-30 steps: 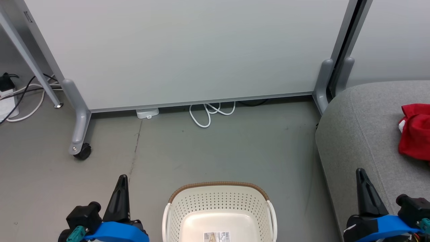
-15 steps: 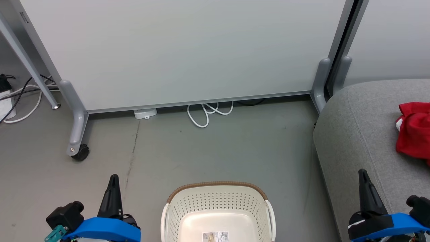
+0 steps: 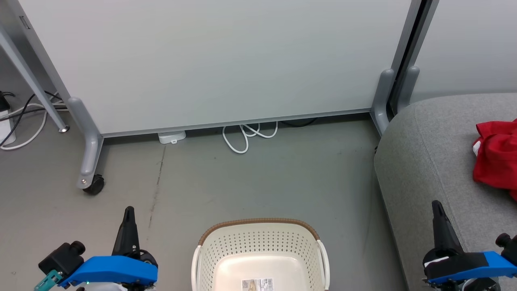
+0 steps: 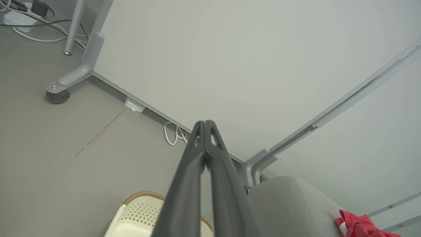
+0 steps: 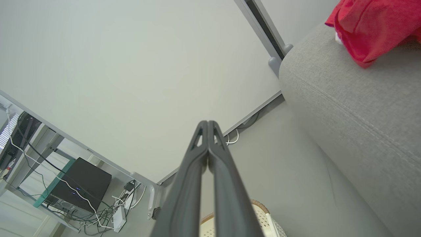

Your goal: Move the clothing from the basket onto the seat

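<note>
Both pressed together: left gripper (image 3: 129, 212), right gripper (image 3: 436, 205); clothing (image 3: 496, 157) on seat (image 3: 428, 161), past right gripper; basket (image 3: 258, 242) between.

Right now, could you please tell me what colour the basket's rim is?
The basket has a brown, woven-look rim; the head view shows it best.

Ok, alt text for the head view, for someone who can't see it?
The cream laundry basket stands on the floor, its visible part holding only a barcode label, while red clothing lies on the grey seat at right. The left gripper and right gripper, both shut, flank the basket.
</note>
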{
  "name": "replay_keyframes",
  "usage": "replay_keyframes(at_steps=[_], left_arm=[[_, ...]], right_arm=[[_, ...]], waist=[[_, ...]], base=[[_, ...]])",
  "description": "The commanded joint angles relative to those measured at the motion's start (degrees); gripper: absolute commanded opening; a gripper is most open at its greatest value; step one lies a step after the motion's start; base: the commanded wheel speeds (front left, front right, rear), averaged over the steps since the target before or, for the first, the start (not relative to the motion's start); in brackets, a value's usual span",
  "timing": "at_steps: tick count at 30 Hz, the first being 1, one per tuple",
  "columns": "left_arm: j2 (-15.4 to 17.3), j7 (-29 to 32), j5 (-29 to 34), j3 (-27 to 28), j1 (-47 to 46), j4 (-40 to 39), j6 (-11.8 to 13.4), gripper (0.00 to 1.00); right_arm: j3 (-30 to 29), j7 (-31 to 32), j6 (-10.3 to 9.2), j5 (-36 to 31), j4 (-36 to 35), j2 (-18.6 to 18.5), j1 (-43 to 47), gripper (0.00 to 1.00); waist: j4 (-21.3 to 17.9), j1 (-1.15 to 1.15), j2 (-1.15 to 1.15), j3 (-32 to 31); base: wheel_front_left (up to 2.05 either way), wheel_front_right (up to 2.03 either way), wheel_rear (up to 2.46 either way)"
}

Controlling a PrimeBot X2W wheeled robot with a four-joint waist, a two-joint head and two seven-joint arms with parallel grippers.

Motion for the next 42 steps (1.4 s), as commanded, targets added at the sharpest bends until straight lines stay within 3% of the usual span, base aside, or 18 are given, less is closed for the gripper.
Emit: replay_keyframes(at_steps=[1, 42], left_arm=[[0.3, 0.5, -2.1, 0.5, -1.8, -1.0, -0.1, 0.0], [0.4, 7.3, -28.6, 3.8, -3.1, -2.1, -0.1, 0.0]], right_arm=[[-0.1, 0.5, 0.01, 2.3, -0.7, -0.4, -1.7, 0.0], [-0.1, 7.4, 0.02, 29.5, 0.0, -0.5, -3.3, 0.0]], waist=[[-0.1, 0.0, 0.0, 0.0], [-1.6, 0.0, 0.0, 0.1]], base=[[0.0, 0.0, 0.0], [0.0, 0.0, 0.0]])
